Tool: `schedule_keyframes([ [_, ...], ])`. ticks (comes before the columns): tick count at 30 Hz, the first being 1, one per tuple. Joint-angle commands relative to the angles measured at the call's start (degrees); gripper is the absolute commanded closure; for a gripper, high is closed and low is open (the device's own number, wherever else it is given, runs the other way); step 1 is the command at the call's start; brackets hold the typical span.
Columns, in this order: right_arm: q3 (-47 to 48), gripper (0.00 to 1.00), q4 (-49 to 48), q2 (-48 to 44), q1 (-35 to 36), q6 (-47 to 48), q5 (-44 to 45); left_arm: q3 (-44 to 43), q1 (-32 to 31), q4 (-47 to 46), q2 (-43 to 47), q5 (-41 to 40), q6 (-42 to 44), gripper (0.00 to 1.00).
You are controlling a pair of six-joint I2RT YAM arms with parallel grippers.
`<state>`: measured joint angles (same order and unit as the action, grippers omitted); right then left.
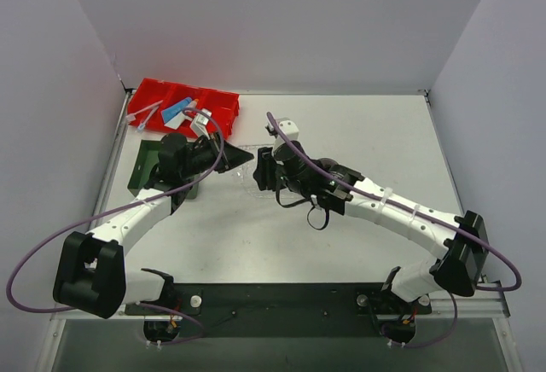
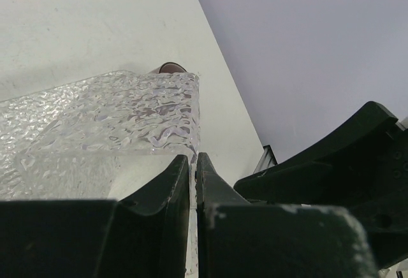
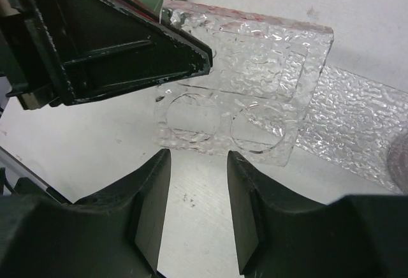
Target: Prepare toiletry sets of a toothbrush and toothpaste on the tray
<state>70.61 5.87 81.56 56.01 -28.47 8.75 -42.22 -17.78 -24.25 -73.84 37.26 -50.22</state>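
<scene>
Table [image 1: 341, 218]: pale, flat, both my arms reaching in to its middle.

Red bin [image 1: 217, 103], far left corner. Dark green tray [image 1: 141, 171] just near of it, partly under my left arm.

Tray [image 3: 255, 55]: clear, bumpy plastic with round and squared recesses, mid-table between my two claws and close by the bin's near right corner. Nothing lies on it. The side at my left claw looks tipped up, though I cannot be sure.

Left gripper [image 2: 193, 160]: jaws pressed nearly together, pinching the tray's thin rim. Right gripper [image 3: 199, 157]: jaws spread and empty, hanging just beside the tray's near edge, not touching it.

Toothpaste [image 1: 177, 113], the blue tube, lies in the bin. Toothbrush [image 1: 143, 117], pale sticks, at the bin's left end.

Handling, my guess: the tray is light, stiff but thin, and slick. The rim is the only place to take it. A hard squeeze could flex or crack it, and a loose pinch lets it swing. Its clear edges are hard to judge.
</scene>
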Motion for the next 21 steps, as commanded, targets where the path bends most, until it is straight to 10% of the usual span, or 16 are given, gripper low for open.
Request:
schedule_keyframes([
  [1,2.7,0.65,1.7,0.4,-0.1,-2.4,0.7,-2.3,0.3,-1.3,2.2,-0.8,1.5,1.00],
  [21,2.0,0.72,-2.1,4.5,-4.4,-5.5,-3.7,-1.9,0.2,-2.9,2.0,0.2,0.6,1.00],
])
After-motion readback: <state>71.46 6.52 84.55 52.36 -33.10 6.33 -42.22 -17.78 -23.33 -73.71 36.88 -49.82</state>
